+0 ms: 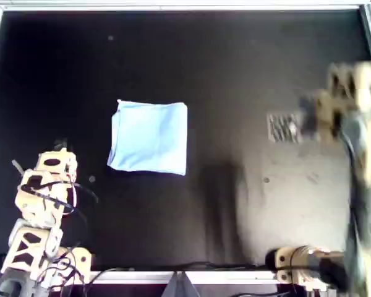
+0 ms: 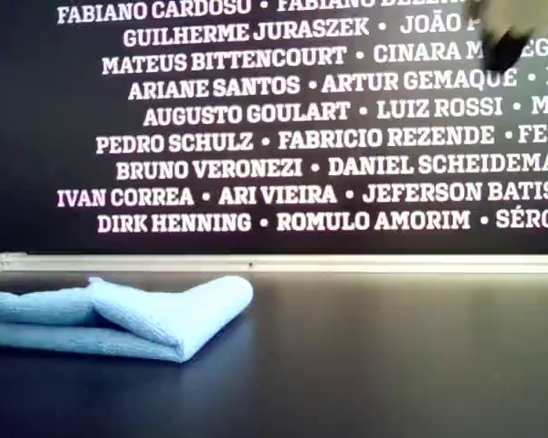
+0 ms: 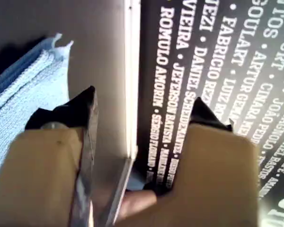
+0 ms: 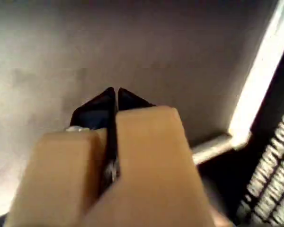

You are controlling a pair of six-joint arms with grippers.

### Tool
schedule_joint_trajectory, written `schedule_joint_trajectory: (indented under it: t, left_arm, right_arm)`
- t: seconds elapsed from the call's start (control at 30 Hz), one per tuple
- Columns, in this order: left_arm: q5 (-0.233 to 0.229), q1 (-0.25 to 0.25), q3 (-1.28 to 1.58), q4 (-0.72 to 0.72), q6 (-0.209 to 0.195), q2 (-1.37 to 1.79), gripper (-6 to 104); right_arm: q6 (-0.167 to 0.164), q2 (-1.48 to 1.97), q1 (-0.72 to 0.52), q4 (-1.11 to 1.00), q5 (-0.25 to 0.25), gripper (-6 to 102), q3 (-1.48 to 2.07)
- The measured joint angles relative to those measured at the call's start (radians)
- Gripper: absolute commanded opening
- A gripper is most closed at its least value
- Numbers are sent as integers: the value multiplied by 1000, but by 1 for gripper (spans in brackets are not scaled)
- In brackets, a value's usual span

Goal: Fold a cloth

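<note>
The cloth [image 1: 149, 137] lies folded into a small light-blue square on the black table, left of centre in the overhead view. In the exterior view the cloth [image 2: 137, 315] shows stacked layers with a rounded fold facing that view's right. My left gripper [image 3: 142, 113] is open and empty, and the cloth [image 3: 23, 99] lies just beside one of its fingers [image 3: 83, 111]. In the overhead view the left gripper [image 1: 60, 148] sits low at the left, apart from the cloth. My right gripper [image 4: 112, 94] is shut on nothing over bare table. In the overhead view the right gripper [image 1: 285, 127] is blurred at the right.
A metal rail [image 1: 185, 6] borders the table at its far edge, with a black wall of white names [image 2: 292, 137] behind it. A blurred part of an arm [image 2: 507, 36] shows at the exterior view's top right. An arm base [image 1: 303, 263] stands at the overhead view's bottom right.
</note>
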Motion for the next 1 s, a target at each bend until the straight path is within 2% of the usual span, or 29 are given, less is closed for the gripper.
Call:
schedule_joint_trajectory:
  t: [0.23, 0.3, 0.57, 0.7, 1.0]
  left_arm:
    - [0, 0, 0, 0, 0, 0, 70]
    - [0, 0, 0, 0, 0, 0, 70]
    - [0, 0, 0, 0, 0, 0, 70]
    - [0, 0, 0, 0, 0, 0, 70]
    - [0, 0, 0, 0, 0, 0, 70]
  right_arm:
    - [-3, 407, -135, -476, -5, 1, 561]
    - [-3, 442, -183, -644, -6, 1, 747]
    - [11, 477, -202, -1221, -5, 1, 1273]
    - [11, 595, -189, -1339, -6, 1, 1399]
    - [11, 1083, -187, -1356, -6, 1, 1684]
